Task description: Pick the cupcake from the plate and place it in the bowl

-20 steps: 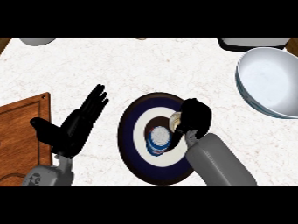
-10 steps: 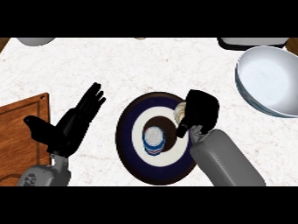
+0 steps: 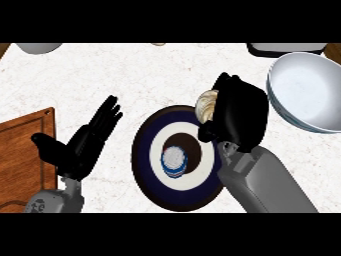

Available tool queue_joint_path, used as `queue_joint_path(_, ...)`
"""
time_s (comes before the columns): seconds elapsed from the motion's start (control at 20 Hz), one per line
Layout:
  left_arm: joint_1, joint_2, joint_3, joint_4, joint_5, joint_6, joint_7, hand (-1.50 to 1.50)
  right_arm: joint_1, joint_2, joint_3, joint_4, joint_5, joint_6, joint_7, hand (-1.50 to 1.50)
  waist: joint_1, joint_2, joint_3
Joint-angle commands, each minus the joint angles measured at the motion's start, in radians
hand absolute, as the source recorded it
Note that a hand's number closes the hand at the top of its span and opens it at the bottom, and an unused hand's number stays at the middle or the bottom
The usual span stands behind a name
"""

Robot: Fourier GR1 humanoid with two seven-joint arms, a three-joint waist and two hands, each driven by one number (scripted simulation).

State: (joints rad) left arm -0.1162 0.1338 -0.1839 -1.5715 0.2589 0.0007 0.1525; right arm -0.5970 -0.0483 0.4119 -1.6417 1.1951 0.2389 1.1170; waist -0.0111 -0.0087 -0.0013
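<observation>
At right hand (image 3: 236, 112): cupcake (image 3: 208, 103) grasped, off the plate (image 3: 151, 165).
Fingers curled round it, over the plate's far rim. Pick looks done; carry to bowl (image 3: 309, 90), right of the hand, and release remain. Left hand (image 3: 81, 142) rests open, well left.

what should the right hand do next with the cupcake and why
Probably carry it further right and up toward the white bowl. The right hand is curled round the cupcake, which is already at the plate's upper right edge, and the bowl lies just beyond with nothing between. The left hand rests open beside the plate.
</observation>
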Motion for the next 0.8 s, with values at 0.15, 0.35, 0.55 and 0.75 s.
queue_joint_path(0.15,0.003,-0.007,-0.008,-0.049,-0.013,0.014,0.027,0.00,-0.114,0.024,-0.066,-0.117,0.114,0.229,0.173,1.50,0.006,0.001,0.001)
queue_joint_path(0.35,0.028,-0.001,-0.011,-0.047,-0.026,0.003,0.011,0.00,-0.169,0.017,-0.179,-0.140,0.117,0.279,0.114,1.50,0.008,0.002,0.001)
queue_joint_path(0.55,0.002,0.012,0.018,-0.031,-0.003,-0.022,0.025,0.00,-0.195,-0.042,-0.300,-0.126,0.127,0.251,0.010,1.50,0.011,0.006,0.001)
queue_joint_path(0.75,-0.017,0.022,0.043,0.038,0.000,-0.058,-0.011,0.00,-0.192,-0.071,-0.368,-0.063,0.150,0.215,-0.058,1.50,0.011,0.009,0.001)
